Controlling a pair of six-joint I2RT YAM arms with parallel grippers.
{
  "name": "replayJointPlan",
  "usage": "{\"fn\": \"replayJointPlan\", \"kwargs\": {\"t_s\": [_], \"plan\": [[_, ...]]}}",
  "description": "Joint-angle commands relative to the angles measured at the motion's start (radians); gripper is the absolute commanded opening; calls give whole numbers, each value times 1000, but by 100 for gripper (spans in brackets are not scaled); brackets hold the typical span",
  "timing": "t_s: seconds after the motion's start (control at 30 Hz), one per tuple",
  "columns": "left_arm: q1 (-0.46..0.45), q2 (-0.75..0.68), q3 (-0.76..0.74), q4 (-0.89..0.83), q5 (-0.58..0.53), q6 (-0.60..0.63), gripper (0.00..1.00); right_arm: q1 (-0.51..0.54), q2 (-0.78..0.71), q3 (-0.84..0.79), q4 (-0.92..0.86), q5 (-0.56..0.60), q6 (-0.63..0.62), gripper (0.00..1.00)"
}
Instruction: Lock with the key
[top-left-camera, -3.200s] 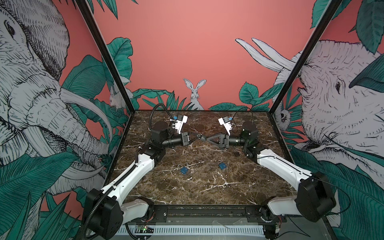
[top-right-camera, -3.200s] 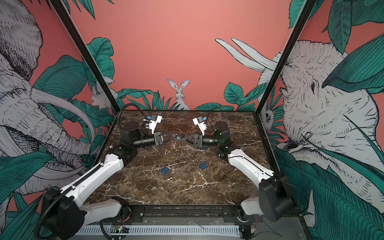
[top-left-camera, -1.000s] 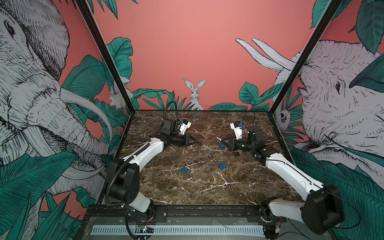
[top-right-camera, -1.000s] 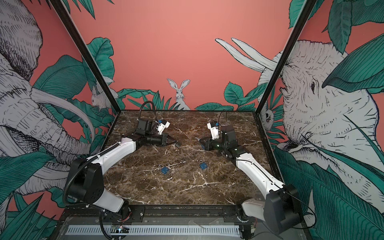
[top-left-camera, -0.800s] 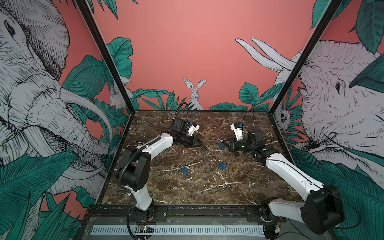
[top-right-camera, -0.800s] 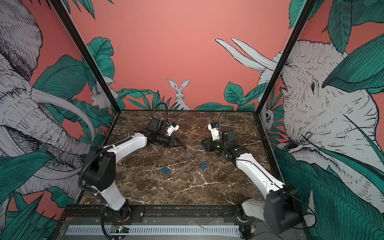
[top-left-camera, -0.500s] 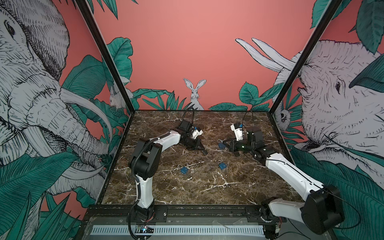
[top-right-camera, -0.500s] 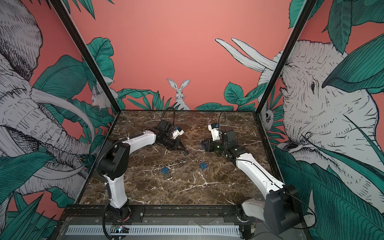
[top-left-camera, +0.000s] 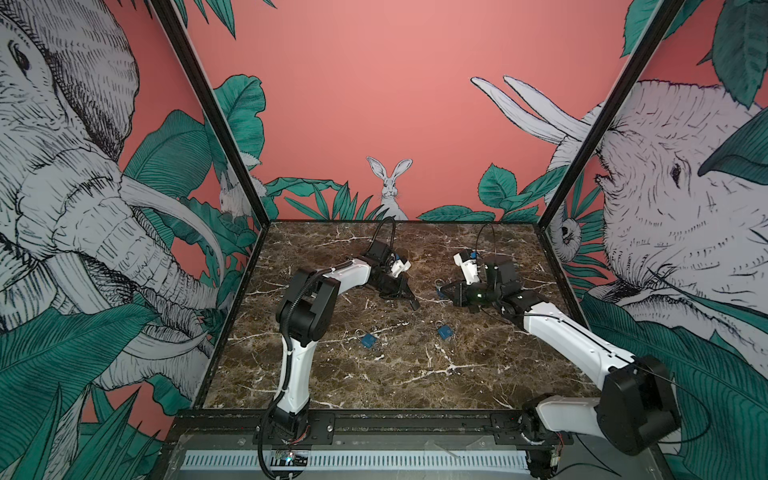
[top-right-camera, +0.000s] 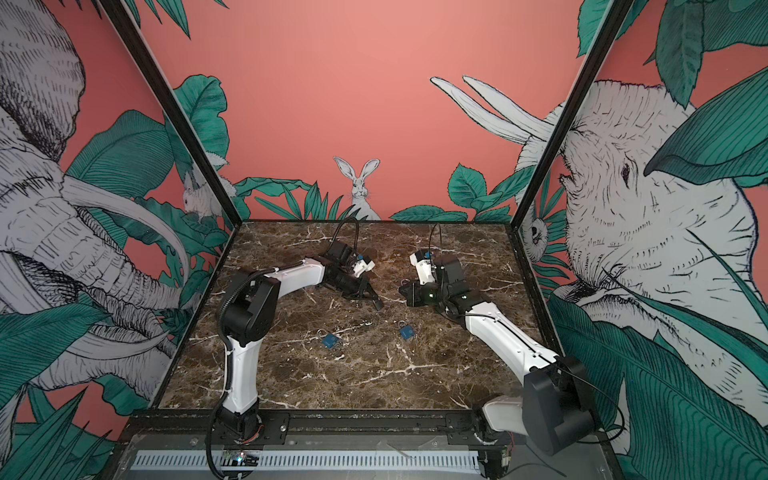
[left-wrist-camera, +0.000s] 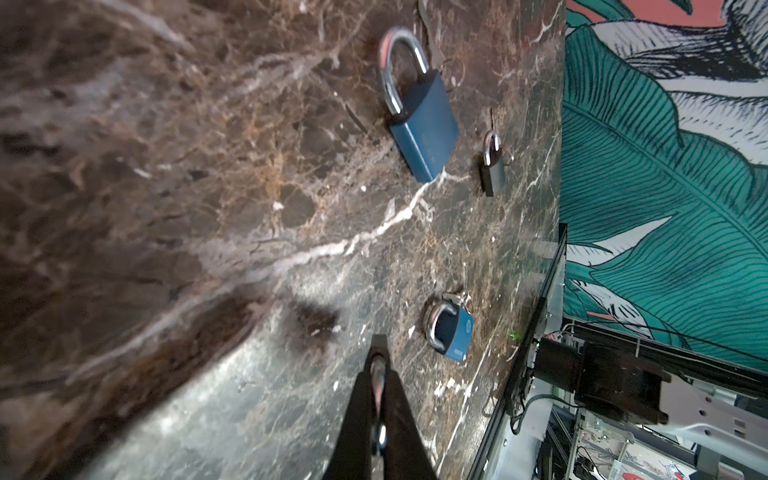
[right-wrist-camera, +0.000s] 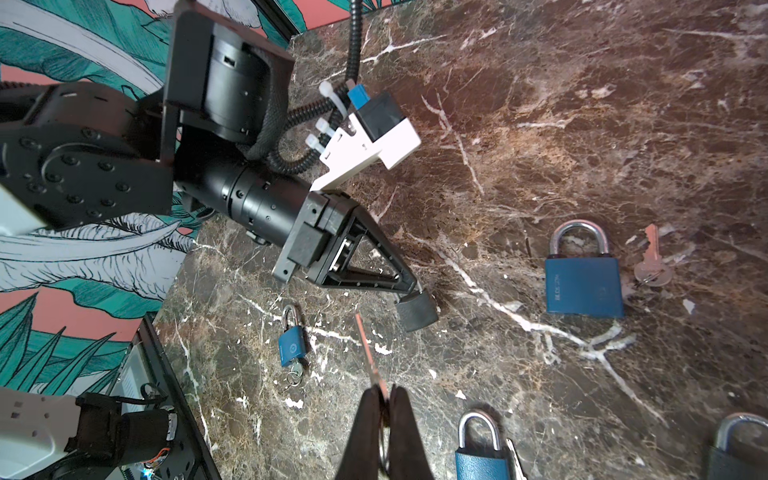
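Nearest the front rail (top-left-camera: 415, 420), on the marble desk (top-left-camera: 374, 386), a blue padlock (top-left-camera: 368, 341) and a second blue padlock (top-left-camera: 444, 331) lie flat and well apart in both top views. Farther back, toward the middle, the left claw (top-left-camera: 412, 303) dips to the desk with its fingers (left-wrist-camera: 359, 411) pressed together. The right claw (right-wrist-camera: 384, 394) faces it, pinched tight on a copper-coloured key (right-wrist-camera: 368, 353). Neither top view shows that key. Only the right wrist view does: the blade sticks out past the fingertips (right-wrist-camera: 363, 415), its tip near the left claw's black pads (right-wrist-camera: 417, 311) but apart from them. It also shows a large blue padlock (right-wrist-camera: 584, 284) lying flat, well apart from the held key, with a loose key (right-wrist-camera: 651, 266) just beside its body; whether it is one of the two seen from above I cannot tell. The left wrist view adds a small dark padlock (left-wrist-camera: 493, 168), hard to find from above, and something shiny between the left claw's closed fingers that I cannot identify. Farthest back, a painted rabbit (top-left-camera: 389, 187) sits on the pink wall (top-left-camera: 374, 83).
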Motion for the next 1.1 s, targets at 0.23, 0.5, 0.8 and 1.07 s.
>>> {"fn": "replayJointPlan", "kwargs": {"t_s": [0.23,0.5,0.8,1.07], "plan": [[-12,41,70,-14,43,9,0,13,40,19,44,16,-13,0],[-12,51,61,-13,48,10,0,18,46,8,50,15,-12,0],[-12,58,58,-11,39,12,0,20,41,-4,51,22,-12,0],[-11,57,65,-13,10,9,21,32,57,-10,67,47,8,0]]}}
